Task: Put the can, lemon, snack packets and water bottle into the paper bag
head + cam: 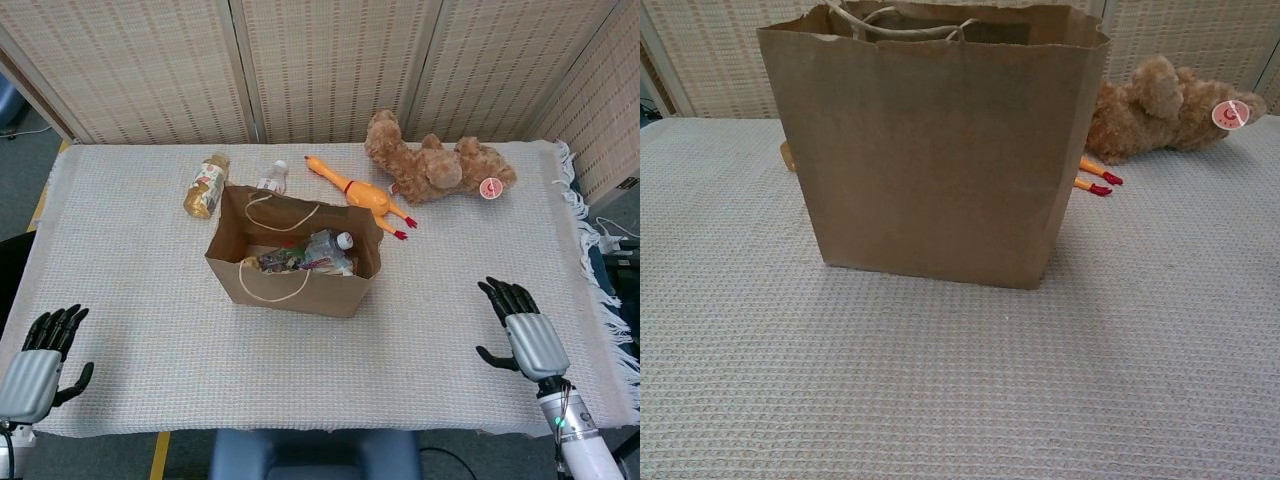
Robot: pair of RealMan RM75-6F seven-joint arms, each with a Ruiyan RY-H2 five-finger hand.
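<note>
Left hand [35, 368] empty, fingers apart, palm down at near-left table edge. Right hand [525, 330] empty too, fingers spread and pointing away, hovering over near-right of table [450, 300]. Both well apart from paper bag [290, 285]. Bag upright mid-table, mouth open; water bottle [330, 245] and snack packets [285, 261] lying inside. Can and lemon not distinguishable in bag. Behind bag on cloth: brown bottle [205, 185], small bottle [272, 177], rubber chicken [355, 193], teddy bear [435, 160].
</note>
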